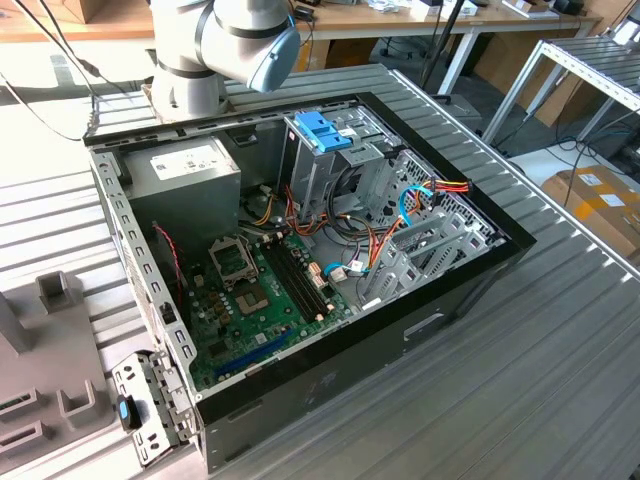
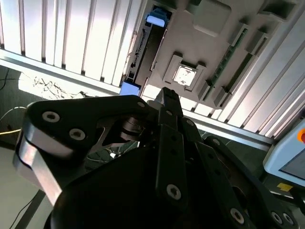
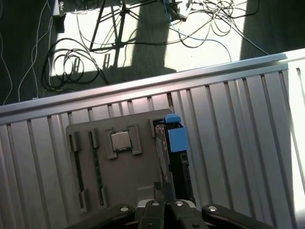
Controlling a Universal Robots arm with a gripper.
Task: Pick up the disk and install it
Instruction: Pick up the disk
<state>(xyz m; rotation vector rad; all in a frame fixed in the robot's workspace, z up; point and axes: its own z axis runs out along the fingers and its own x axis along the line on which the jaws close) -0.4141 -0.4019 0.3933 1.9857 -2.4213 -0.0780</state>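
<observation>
Hard sunlight, glare on floor (image 3: 143, 47), end effector (image 2: 167, 95) dark, backlit

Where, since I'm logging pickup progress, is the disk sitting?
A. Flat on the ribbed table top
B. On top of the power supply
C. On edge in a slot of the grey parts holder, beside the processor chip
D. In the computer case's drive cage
C: in the first wrist view the disk stands on edge in a slot of the grey parts holder, beside the processor chip, with the gripper over the holder.
</observation>
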